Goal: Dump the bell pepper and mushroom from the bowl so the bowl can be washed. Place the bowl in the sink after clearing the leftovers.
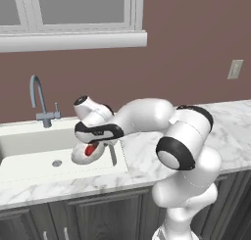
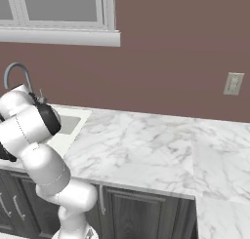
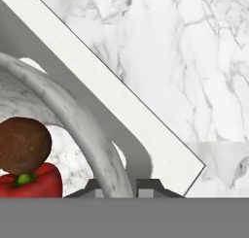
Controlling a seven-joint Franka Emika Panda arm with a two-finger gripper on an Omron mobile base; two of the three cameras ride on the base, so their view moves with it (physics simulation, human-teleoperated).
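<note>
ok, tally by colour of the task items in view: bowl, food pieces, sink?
White: 2, the bowl and the sink
Red: 1, the bell pepper
Brown: 1, the mushroom
Total: 4

One bowl (image 1: 84, 153) up over one sink (image 1: 29, 160) — and inside it, one bell pepper (image 3: 30, 182) and one mushroom (image 3: 23, 145), that's two leftovers in all. One grey faucet (image 1: 40, 99) at the back, one drain (image 1: 57, 163) in the basin floor. One wall outlet (image 1: 235, 69), one window (image 1: 73, 11) — and three cabinet handles (image 1: 65, 232) down below.
</note>
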